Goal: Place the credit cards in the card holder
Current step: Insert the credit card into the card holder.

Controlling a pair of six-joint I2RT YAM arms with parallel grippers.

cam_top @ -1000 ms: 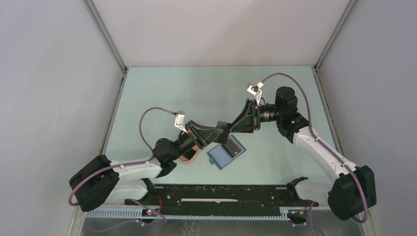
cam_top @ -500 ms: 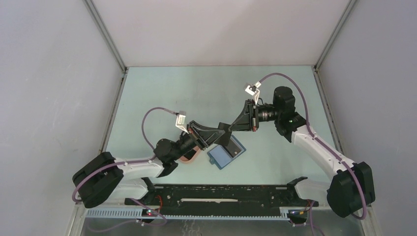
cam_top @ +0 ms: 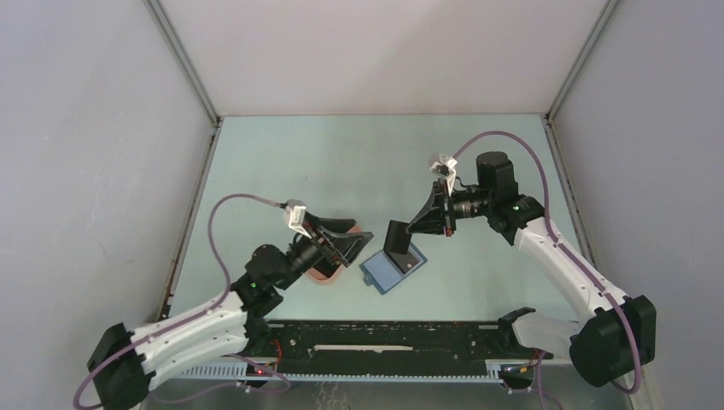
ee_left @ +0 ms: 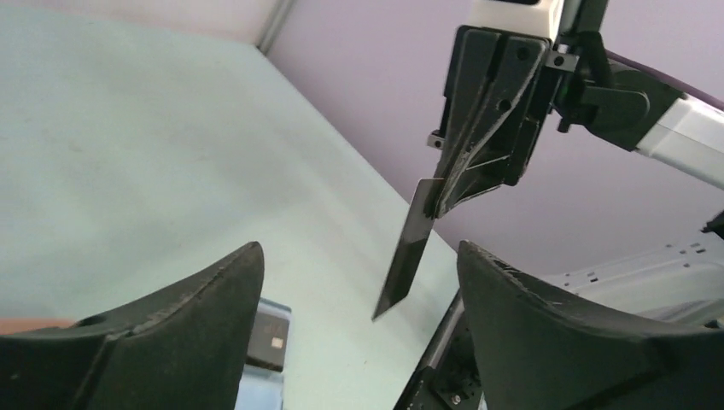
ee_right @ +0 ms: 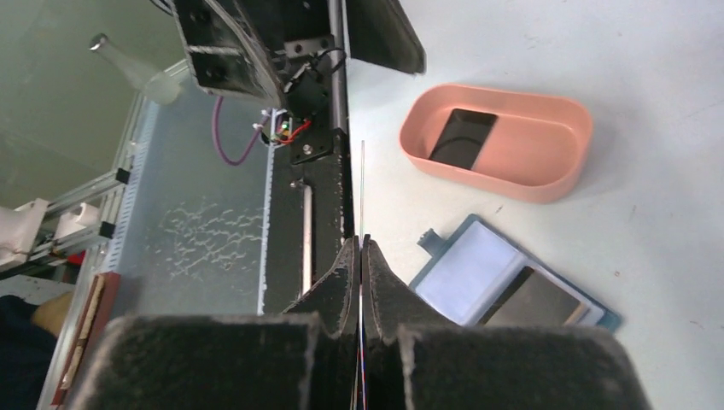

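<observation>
I've got my right end effector (ee_right: 361, 256) pinching a black card (ee_left: 410, 248) edge-on above the open wallet (ee_right: 478, 273), not yet in, while my left end effector (cam_top: 348, 242) gapes empty beside the tray (ee_right: 512, 184), where a second card (ee_right: 463, 137) waits.

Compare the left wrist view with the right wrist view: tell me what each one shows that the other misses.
Only left wrist: the flat face of the black card, hanging from the shut right gripper, framed by the open left gripper. Only right wrist: the pink tray holding a second black card. Both: the held card and the blue card holder.
</observation>
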